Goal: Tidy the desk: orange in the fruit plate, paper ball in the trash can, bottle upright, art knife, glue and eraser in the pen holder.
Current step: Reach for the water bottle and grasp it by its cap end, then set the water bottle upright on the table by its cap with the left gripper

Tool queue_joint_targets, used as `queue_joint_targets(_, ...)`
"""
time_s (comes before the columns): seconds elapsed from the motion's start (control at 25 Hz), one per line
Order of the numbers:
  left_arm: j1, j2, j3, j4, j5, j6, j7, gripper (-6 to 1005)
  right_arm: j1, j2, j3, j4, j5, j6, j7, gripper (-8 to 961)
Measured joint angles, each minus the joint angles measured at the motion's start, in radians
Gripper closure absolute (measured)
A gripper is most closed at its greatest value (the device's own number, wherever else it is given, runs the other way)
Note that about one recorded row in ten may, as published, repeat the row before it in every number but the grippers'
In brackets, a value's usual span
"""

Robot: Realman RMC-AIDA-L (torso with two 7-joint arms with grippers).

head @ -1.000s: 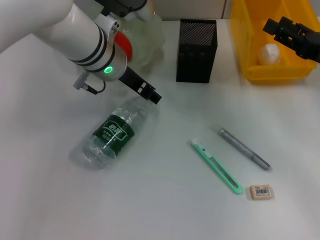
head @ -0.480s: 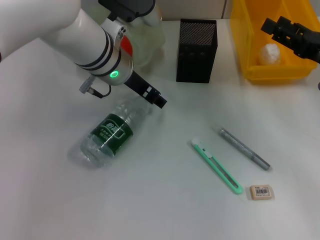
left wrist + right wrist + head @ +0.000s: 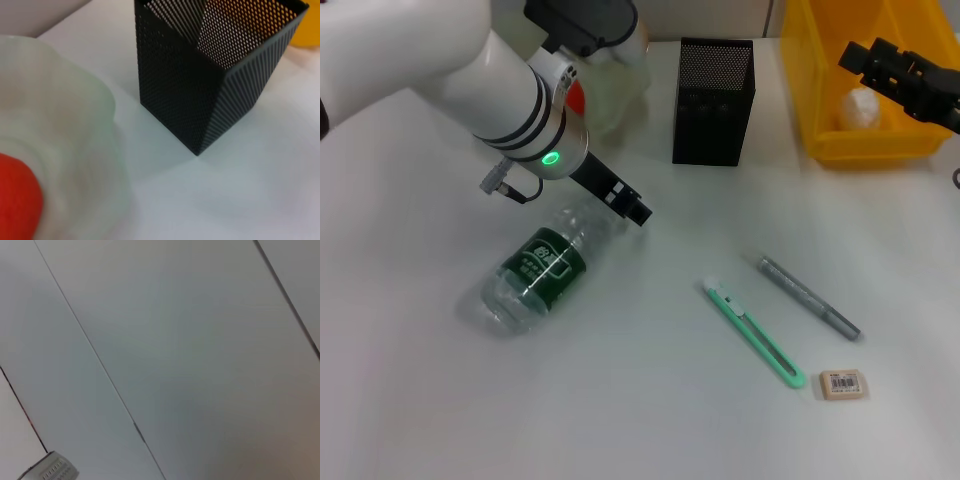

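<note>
The clear bottle (image 3: 542, 265) with a green label lies on its side on the white desk. My left gripper (image 3: 637, 211) hovers just past its neck end, near the cap. Behind the left arm, the orange (image 3: 577, 95) sits in the translucent fruit plate (image 3: 620, 80); the left wrist view shows the orange (image 3: 15, 200), the plate (image 3: 65, 115) and the black mesh pen holder (image 3: 200, 85). The green art knife (image 3: 752, 332), grey glue stick (image 3: 808, 297) and eraser (image 3: 843, 383) lie at the front right. The paper ball (image 3: 861, 105) rests in the yellow trash can (image 3: 820, 110), under my right gripper (image 3: 852, 58).
The pen holder (image 3: 713, 100) stands upright between the fruit plate and the trash can. The right wrist view shows only pale wall panels.
My left arm has moved only slightly, keeping its gripper by the bottle's neck. The right gripper has drifted slightly left over the trash can.
</note>
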Motion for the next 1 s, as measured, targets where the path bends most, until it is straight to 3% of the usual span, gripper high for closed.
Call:
queue_joint_targets(0.52, 0.005, 0.000, 0.007, 0.000, -0.013, -0.036, 0.023, 405, 0.001, 0.000, -0.001, 0.008, 0.000, -0.002, 0.000, 213)
queue_joint_targets(0.76, 0.008, 0.000, 0.002, 0.011, -0.023, -0.038, 0.039, 531, -0.002, 0.001, 0.005, 0.008, 0.005, -0.017, 0.000, 213)
queue_joint_targets(0.92, 0.042, 0.002, -0.043, 0.075, -0.028, 0.025, 0.049, 534, -0.006, 0.001, 0.007, 0.008, 0.006, -0.030, 0.000, 213)
queue_joint_targets(1.0, 0.082, 0.006, -0.103, 0.162, -0.058, 0.092, 0.088, 538, -0.007, 0.002, 0.007, 0.008, 0.006, -0.031, 0.000, 213)
